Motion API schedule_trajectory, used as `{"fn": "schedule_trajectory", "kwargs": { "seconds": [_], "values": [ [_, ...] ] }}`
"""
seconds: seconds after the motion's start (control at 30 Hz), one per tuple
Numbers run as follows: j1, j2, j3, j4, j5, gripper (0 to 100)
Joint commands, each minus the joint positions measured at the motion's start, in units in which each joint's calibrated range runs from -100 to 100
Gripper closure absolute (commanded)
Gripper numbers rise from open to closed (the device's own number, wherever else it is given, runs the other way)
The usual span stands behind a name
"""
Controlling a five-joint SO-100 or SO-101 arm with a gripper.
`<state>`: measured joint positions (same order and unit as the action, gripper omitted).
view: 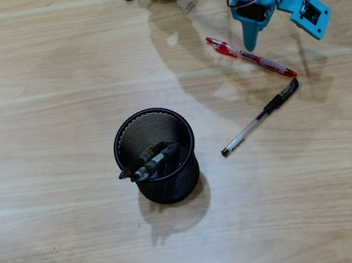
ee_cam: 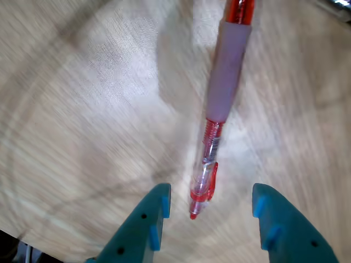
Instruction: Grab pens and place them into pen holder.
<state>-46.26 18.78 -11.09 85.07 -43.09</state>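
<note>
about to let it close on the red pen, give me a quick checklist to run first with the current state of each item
1. Jaws open: ok. In the wrist view the two teal fingers stand apart with a gap between them.
2. Red pen between the jaws: ok. Its clip end lies in the gap, nearer the left finger.
3. Jaws down at pen level: cannot tell. The wrist view is blurred and height is unclear.
4. Nothing else in the grasp: ok. The black pen lies apart on the table.
5. Pen holder upright: ok. It stands with two pens already inside.
6. Room in the holder: ok. Much of its opening is free.
</note>
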Motion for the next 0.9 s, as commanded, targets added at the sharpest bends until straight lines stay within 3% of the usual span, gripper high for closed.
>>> {"fn": "schedule_trajectory", "kwargs": {
  "seconds": [0.0,0.63,0.87],
  "values": [
    [-0.61,2.92,-3.57,-0.83,-1.98,82],
    [-0.52,16.68,-9.09,-10.31,-4.71,82],
    [-0.06,16.76,-9.09,-9.76,-4.71,95]
  ]
}}
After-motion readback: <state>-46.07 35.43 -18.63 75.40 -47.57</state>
